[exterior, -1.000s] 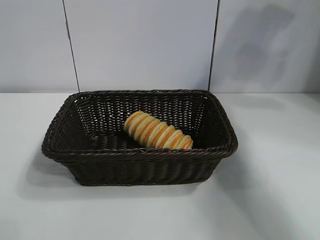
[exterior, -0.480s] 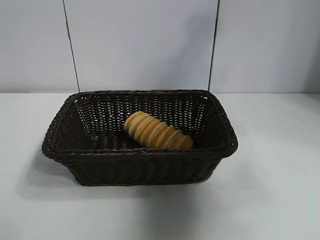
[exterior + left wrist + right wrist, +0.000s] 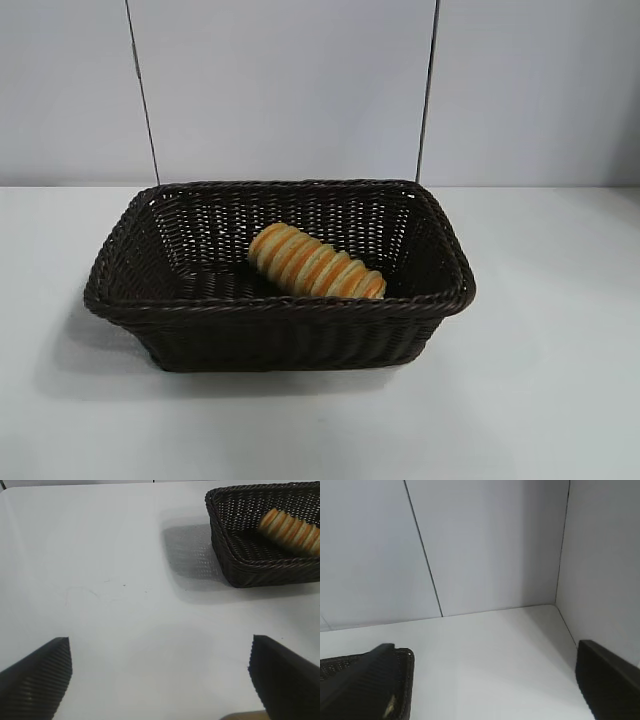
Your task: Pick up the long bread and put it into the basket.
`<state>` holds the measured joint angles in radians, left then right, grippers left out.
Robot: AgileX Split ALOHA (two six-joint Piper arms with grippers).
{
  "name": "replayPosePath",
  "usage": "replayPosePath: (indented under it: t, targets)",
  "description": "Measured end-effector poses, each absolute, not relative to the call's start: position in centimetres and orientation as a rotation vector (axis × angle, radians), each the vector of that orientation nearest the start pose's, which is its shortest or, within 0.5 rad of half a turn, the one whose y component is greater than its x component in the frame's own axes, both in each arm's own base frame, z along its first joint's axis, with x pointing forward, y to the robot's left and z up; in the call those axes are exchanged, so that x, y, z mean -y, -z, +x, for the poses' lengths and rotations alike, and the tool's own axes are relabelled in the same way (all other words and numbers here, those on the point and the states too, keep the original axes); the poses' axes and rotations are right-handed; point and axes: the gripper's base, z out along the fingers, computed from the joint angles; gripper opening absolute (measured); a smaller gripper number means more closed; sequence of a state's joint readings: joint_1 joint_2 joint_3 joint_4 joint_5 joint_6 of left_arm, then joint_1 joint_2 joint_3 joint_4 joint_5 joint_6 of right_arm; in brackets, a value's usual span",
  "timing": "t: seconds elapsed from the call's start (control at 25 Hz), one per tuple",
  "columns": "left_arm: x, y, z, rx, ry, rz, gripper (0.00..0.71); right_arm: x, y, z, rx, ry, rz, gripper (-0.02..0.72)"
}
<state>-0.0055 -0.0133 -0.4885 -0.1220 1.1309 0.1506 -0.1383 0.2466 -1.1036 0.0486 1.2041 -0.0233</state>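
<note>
Long bread (image 3: 316, 262) lying inside the basket (image 3: 280, 340), at the centre of the exterior frame, slanted from upper left to lower right, lower end close against the near rim. Basket resting on the white surface (image 3: 540, 400), grey wall panels (image 3: 280, 90) behind.

In the left wrist frame, left gripper (image 3: 160, 680) at the bottom edge, jaws spread wide and holding nothing; basket and bread (image 3: 290, 530) far off in the upper right corner, well apart from the jaws.

In the right wrist frame, right gripper (image 3: 485, 685) likewise at the bottom edge, jaws wide apart and empty; only a corner of the basket (image 3: 405, 680) showing at lower left, just beside one finger (image 3: 360, 685). Bread not visible there.
</note>
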Motion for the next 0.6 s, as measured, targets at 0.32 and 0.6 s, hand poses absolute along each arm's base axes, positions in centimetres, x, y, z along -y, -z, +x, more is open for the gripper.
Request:
replayPosePath:
  t: [0.32,0.6]
  targets:
    - [1.0,-26.9,-0.9,-2.1,0.061,0.175,0.694,-1.1,-34.4,-5.1,-1.849,0.066,0.095,0.695]
    - [1.0,-26.9,-0.9,-2.1,0.061,0.175,0.694,-0.7,-30.3,-2.8,-1.981,0.069,0.104,0.695]
